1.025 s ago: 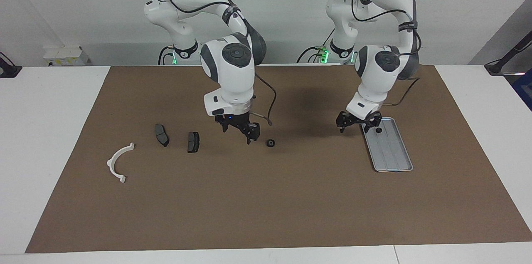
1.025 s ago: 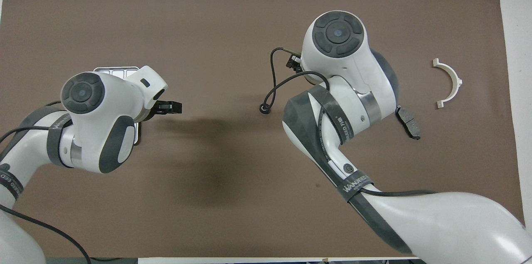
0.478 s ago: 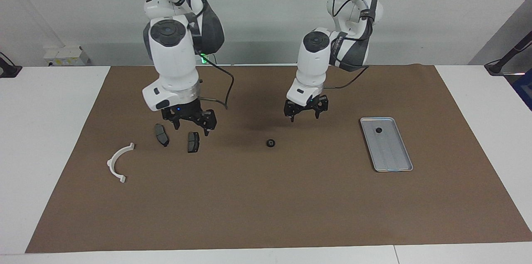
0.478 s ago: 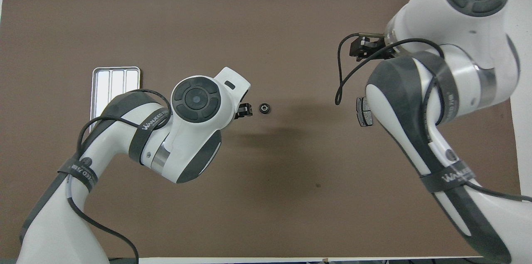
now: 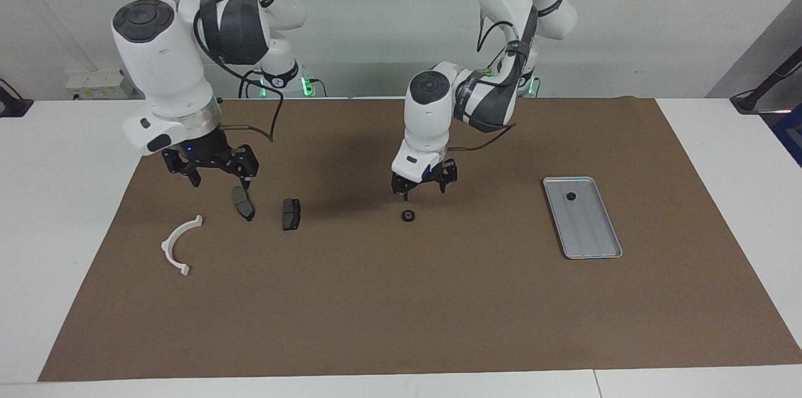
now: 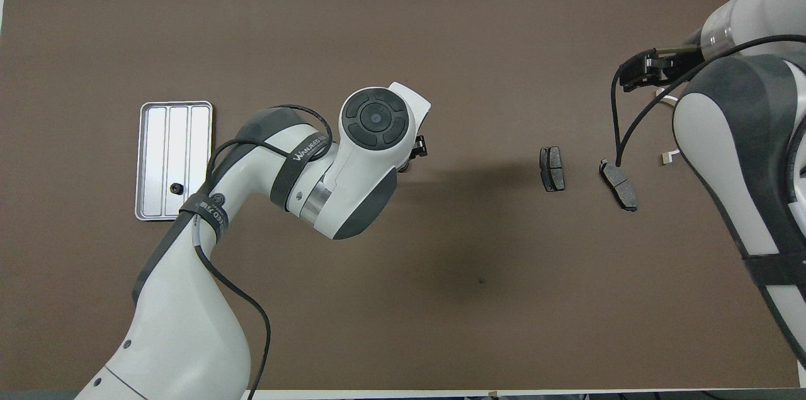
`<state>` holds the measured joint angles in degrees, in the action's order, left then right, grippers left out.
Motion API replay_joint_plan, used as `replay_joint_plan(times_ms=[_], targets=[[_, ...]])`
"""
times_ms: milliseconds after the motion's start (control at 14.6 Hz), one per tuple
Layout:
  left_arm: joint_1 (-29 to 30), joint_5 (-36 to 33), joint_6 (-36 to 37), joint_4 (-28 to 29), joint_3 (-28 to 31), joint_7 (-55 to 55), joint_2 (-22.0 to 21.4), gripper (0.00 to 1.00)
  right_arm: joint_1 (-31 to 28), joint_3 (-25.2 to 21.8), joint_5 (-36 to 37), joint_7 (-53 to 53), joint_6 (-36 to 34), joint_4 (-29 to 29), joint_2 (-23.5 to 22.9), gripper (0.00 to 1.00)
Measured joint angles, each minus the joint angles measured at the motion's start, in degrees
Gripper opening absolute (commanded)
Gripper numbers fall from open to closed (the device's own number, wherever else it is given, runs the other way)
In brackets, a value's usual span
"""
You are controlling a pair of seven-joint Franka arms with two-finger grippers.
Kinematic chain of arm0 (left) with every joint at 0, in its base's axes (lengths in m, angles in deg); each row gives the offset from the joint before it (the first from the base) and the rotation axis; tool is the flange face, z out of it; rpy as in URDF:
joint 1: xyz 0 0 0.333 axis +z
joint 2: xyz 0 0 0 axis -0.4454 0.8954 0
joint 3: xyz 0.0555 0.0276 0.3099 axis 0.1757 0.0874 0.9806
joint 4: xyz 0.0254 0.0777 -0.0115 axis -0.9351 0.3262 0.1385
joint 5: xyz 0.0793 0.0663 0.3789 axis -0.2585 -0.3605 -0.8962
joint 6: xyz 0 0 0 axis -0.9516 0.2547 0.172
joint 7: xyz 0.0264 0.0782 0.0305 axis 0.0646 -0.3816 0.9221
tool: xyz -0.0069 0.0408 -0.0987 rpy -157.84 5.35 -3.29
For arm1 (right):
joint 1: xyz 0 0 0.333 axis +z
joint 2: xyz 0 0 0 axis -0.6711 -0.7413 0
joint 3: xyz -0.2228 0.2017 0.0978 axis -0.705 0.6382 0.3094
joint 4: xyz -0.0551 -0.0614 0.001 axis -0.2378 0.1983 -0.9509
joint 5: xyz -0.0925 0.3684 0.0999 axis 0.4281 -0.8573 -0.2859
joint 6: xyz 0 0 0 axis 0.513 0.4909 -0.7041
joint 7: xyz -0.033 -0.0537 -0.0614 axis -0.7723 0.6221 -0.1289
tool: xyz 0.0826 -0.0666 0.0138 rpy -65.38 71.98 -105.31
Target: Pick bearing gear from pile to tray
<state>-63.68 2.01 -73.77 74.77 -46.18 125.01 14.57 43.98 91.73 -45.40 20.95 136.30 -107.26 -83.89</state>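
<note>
Parts of the pile lie toward the right arm's end of the surface [image 5: 94,210]: white arc [image 5: 179,245], two brake pads [image 5: 244,204] [image 5: 291,214]; the right hand [image 5: 212,171] hangs released, holding nothing, over the mat just beside the first pad; the overhead view hides most of the arc under that arm, while the facing view shows it whole; one bearing gear [image 5: 408,216] sits mid-mat, seen only in the facing view, the left arm covering it from above; the left hand [image 5: 421,185] hovers just above it, fingers spread, not touching; another small black gear [image 5: 571,196] rests in the tray [image 5: 592,252], at the end nearer the robots.
</note>
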Motion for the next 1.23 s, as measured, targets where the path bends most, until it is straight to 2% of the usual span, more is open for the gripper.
replay_joint_plan(times_ms=[205,683,957,1230], targets=[[0.00,0.27,-1.26,-2.02,0.12,0.12,1.91,0.99,-0.36,0.01,0.00,0.69,-0.02,-0.05,0.02,1.00],[0.05,0.28,-6.19,-0.62,0.41,0.15,3.76,0.97,-0.43,0.07,0.00,0.69,-0.09,-0.32,0.02,1.00],[-0.04,0.28,-7.25,-0.44,0.11,0.15,6.06,0.97,-0.40,0.39,0.00,0.69,-0.10,-0.42,0.05,1.00],[-0.05,0.28,-7.57,-0.43,0.07,0.14,6.27,0.97,-0.46,0.49,0.00,1.64,-0.10,-0.46,0.10,1.00]])
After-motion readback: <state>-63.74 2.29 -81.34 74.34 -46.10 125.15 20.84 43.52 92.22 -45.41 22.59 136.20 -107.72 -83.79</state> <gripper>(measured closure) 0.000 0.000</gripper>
